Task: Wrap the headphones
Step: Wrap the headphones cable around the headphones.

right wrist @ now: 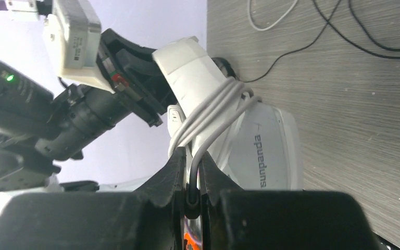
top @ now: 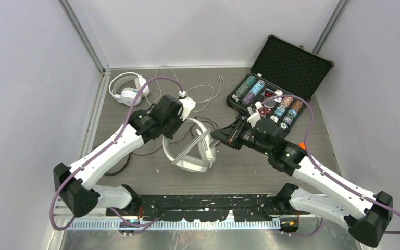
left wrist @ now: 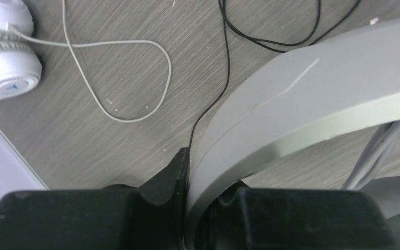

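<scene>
A large white headset (top: 190,151) is held tilted in the air above mid-table. My left gripper (top: 183,115) is shut on its broad headband (left wrist: 302,99), pinched between the black fingers (left wrist: 172,174). Its white cable (right wrist: 216,104) is wound in a few turns round the headband above the ear cup (right wrist: 271,151). My right gripper (right wrist: 192,182) is shut on the free end of that cable, just right of the headset in the top view (top: 221,134). A second white headset (top: 127,88) lies at the back left with its cable (top: 203,91) loose. A thin black cable (left wrist: 224,78) crosses the table.
An open black case (top: 286,78) of coloured poker chips stands at the back right, close behind my right arm. Light walls and metal posts close in the table on three sides. Loops of black cable (top: 135,153) lie under my left arm.
</scene>
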Robot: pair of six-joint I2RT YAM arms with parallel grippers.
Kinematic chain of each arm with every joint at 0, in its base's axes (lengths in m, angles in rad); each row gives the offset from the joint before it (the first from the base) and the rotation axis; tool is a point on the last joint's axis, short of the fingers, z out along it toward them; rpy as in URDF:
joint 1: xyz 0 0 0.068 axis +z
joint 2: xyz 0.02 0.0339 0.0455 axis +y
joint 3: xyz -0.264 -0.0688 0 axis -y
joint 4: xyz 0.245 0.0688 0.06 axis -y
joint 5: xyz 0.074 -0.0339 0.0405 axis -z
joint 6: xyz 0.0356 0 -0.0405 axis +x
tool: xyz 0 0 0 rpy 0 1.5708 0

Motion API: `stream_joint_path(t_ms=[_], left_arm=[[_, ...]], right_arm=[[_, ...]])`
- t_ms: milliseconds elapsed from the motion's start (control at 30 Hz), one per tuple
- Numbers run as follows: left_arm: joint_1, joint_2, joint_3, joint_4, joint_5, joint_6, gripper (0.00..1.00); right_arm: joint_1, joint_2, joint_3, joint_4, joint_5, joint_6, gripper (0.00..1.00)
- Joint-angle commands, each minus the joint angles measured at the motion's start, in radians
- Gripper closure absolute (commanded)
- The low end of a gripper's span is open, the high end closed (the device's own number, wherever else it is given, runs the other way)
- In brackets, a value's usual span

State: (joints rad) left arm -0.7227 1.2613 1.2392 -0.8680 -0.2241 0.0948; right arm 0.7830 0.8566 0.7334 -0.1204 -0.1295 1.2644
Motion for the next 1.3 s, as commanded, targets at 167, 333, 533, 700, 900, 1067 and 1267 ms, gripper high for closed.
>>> stream_joint_path(t_ms=[167, 333, 533, 700, 900, 1067, 1267], left_arm=[[-0.002, 0.032, 0.042, -0.018, -0.216, -0.223, 1.00], [-0.004, 0.077, 0.047, -0.036, -0.240, -0.296, 1.00], [-0.020, 0.153, 0.040, -0.033, -0.240, -0.336, 1.00], [-0.028, 0.196, 0.029, 0.007, -0.208, -0.312, 1.00], [-0.043, 0.249, 0.014, 0.030, -0.197, -0.344, 1.00], [-0.047, 0.296, 0.011, 0.036, -0.201, -0.386, 1.00], [-0.047, 0.342, 0.023, 0.042, -0.195, -0.419, 1.00]], right_arm=[[-0.007, 0.089, 0.089, 0.061, 0.077, 0.049, 1.00], [-0.007, 0.130, 0.098, 0.075, 0.107, 0.069, 1.00], [-0.006, 0.223, 0.174, -0.033, 0.126, -0.030, 1.00], [-0.007, 0.277, 0.169, -0.091, 0.167, -0.039, 0.96], [-0.007, 0.332, 0.162, -0.078, 0.144, -0.015, 0.96], [-0.005, 0.386, 0.198, -0.137, 0.143, -0.039, 0.92], [-0.006, 0.442, 0.225, -0.233, 0.143, -0.088, 0.85]])
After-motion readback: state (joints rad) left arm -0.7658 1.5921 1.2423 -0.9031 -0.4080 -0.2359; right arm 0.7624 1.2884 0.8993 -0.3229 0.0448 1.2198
